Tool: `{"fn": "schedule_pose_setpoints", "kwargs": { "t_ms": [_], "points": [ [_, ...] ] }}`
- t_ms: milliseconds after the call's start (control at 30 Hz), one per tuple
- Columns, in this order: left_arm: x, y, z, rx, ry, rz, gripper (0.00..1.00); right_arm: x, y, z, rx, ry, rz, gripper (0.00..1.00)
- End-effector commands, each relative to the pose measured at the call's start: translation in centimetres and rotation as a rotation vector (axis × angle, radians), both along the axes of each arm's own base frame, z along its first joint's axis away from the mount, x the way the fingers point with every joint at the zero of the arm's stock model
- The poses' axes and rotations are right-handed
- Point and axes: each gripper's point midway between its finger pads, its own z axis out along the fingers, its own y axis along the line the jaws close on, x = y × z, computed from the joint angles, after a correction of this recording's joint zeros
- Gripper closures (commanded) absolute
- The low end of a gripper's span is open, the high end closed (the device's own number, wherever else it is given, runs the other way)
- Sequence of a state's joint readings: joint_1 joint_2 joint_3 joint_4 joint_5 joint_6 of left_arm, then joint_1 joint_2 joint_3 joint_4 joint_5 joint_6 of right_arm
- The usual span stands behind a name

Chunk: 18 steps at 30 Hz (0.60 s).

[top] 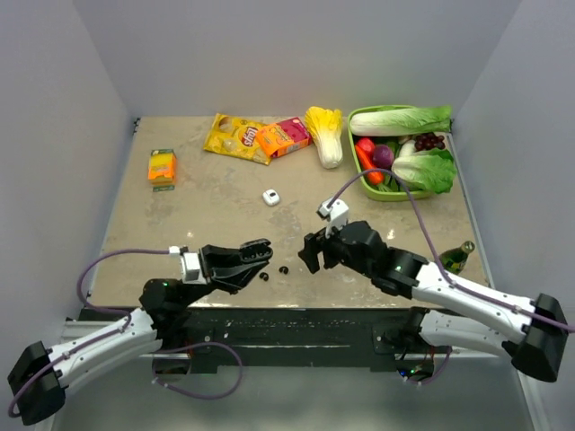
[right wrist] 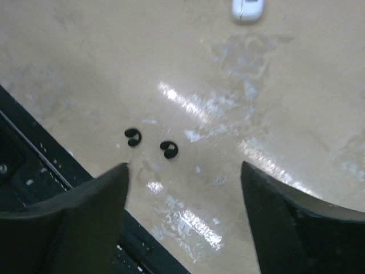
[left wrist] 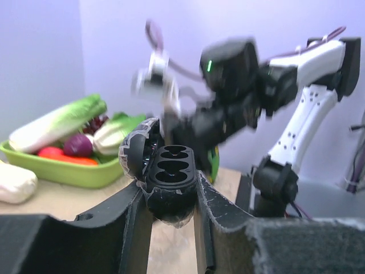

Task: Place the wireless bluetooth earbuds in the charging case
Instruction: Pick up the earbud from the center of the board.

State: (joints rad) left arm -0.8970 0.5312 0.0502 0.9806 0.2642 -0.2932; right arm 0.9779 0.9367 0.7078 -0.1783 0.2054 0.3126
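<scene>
Two glossy black earbuds (top: 264,276) (top: 284,269) lie on the table near its front edge, between the two grippers. In the right wrist view they lie side by side (right wrist: 133,137) (right wrist: 169,149), just beyond my fingers. My left gripper (top: 259,249) is shut on the black oval charging case (left wrist: 171,177), held off the table with its lid (left wrist: 136,153) open and its sockets empty. My right gripper (top: 310,253) is open and empty, hovering above the table (right wrist: 183,171) a little right of the black earbuds. A small white piece (top: 271,197) (right wrist: 247,8) lies farther back; I cannot tell whether it is the white earbuds.
A green basket (top: 370,190) of vegetables stands at the back right, also visible in the left wrist view (left wrist: 68,171). A napa cabbage (top: 326,135), an orange box (top: 283,136), a yellow chips bag (top: 234,136) and an orange packet (top: 162,167) lie along the back. A green bottle (top: 457,257) stands at the right.
</scene>
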Motion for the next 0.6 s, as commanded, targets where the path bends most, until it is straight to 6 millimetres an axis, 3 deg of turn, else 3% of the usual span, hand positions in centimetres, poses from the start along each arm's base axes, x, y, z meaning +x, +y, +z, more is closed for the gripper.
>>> {"fn": "schedule_pose_setpoints", "kwargs": {
  "t_ms": [0,100,133,200,233,333,567],
  "points": [
    [1.2,1.3,-2.9,0.026,0.038,0.103,1.00,-1.5,3.4,-3.1,0.059,0.115,0.120,0.32],
    [1.2,1.6,-3.0,0.010,0.051,0.105,1.00,-1.8,3.8,-6.0,0.000,0.155,0.146,0.53],
    [1.3,1.6,-3.1,0.008,0.055,0.110,1.00,-1.7,4.2,-6.1,0.008,0.154,0.151,0.66],
    [1.3,1.6,-3.1,0.007,0.062,0.108,1.00,-1.8,4.4,-8.0,-0.019,0.181,0.160,0.79],
    [1.3,1.5,-3.2,0.011,0.062,0.104,1.00,-1.9,4.8,-8.3,-0.009,0.188,0.177,0.91],
    [1.2,1.2,-3.4,0.019,0.067,0.090,1.00,-2.2,5.2,-10.6,-0.036,0.227,0.194,1.00],
    [1.3,0.8,-3.6,0.029,0.079,0.081,1.00,-2.3,6.1,-13.3,-0.065,0.273,0.217,1.00]
  ]
}}
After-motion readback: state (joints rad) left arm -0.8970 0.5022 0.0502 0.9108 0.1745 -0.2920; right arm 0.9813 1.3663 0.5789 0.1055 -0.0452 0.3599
